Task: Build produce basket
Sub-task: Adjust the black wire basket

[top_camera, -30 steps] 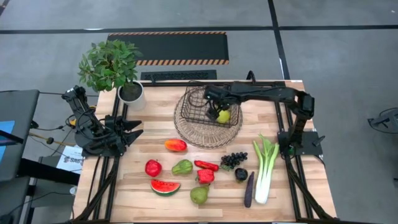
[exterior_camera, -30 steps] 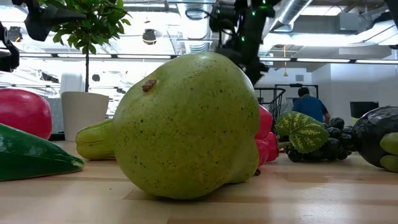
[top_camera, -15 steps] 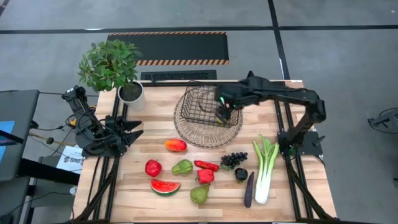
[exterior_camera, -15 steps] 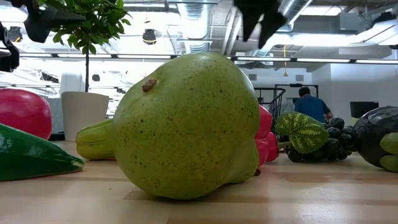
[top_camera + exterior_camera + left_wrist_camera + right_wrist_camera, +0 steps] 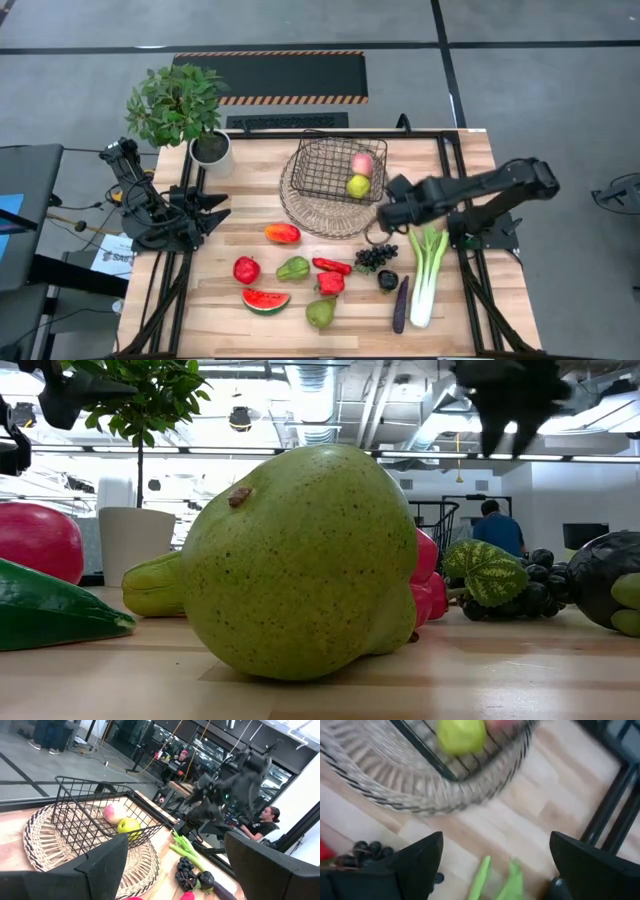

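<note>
The dark wire basket [image 5: 325,170] stands on the round pale wicker tray [image 5: 300,212]. A peach [image 5: 362,164] and a yellow-green fruit [image 5: 358,186] lie in it, also seen in the left wrist view as the peach [image 5: 114,812] and the fruit [image 5: 129,826]. My right gripper [image 5: 381,217] hovers open and empty just off the tray's near right rim, above the grapes [image 5: 375,257] and next to the leek [image 5: 427,270]. On the near half of the table lie a mango [image 5: 282,233], an apple [image 5: 246,269], pears [image 5: 293,268], a chili [image 5: 331,265], a watermelon slice [image 5: 265,299] and an eggplant [image 5: 401,303]. My left gripper [image 5: 222,207] waits open at the left edge.
A leafy plant in a white pot [image 5: 211,150] stands at the far left corner. In the low view a big green pear [image 5: 300,565] fills the foreground and my right gripper [image 5: 508,420] hangs above. People sit beyond the table [image 5: 262,820]. Bare wood lies right of the tray.
My right gripper has drawn back out of the basket and swung toward the table's near right, ending over the grapes and leek. The yellow-green fruit it was at stays in the basket beside the peach.
</note>
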Robot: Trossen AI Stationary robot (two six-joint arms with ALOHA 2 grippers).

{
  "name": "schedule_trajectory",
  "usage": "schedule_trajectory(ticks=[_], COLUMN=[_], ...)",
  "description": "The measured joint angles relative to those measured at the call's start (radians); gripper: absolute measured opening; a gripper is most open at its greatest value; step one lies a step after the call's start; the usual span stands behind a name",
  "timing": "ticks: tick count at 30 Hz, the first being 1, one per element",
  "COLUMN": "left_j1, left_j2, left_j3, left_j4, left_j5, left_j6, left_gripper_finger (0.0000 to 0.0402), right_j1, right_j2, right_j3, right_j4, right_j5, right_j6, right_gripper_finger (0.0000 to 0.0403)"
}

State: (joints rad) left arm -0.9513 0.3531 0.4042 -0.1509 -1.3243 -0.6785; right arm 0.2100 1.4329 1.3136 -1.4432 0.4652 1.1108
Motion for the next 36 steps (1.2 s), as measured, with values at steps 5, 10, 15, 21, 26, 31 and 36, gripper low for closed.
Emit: schedule_trajectory(ticks=[5, 10, 15, 21, 26, 31, 36], left_j1=[0.0, 0.0, 0.0, 0.0, 0.0, 0.0, 0.0], left_j2=[0.0, 0.0, 0.0, 0.0, 0.0, 0.0, 0.0], left_j3=[0.0, 0.0, 0.0, 0.0, 0.0, 0.0, 0.0], left_j4=[0.0, 0.0, 0.0, -0.001, -0.001, -0.001, -0.001], left_j5=[0.0, 0.0, -0.001, -0.002, -0.017, -0.019, -0.019], left_j6=[0.0, 0.0, -0.012, -0.018, -0.018, -0.018, -0.018], left_gripper_finger=[0.0315, 0.0316, 0.0316, 0.0316, 0.0316, 0.0316, 0.0315], right_j1=[0.115, 0.179, 0.168, 0.099, 0.028, -0.063, -0.133], right_j2=[-0.05, -0.052, 0.002, 0.062, 0.056, 0.051, 0.06], right_j3=[-0.157, -0.242, -0.276, -0.292, -0.292, -0.292, -0.292], right_j4=[0.127, 0.28, 0.32, 0.346, 0.471, 0.505, 0.51], right_j5=[-0.024, -0.024, -0.007, -0.005, 0.005, 0.015, 0.019], right_j6=[0.167, 0.238, 0.246, 0.188, 0.058, -0.043, -0.103], right_gripper_finger=[0.0383, 0.0383, 0.0383, 0.0383, 0.0383, 0.0383, 0.0383])
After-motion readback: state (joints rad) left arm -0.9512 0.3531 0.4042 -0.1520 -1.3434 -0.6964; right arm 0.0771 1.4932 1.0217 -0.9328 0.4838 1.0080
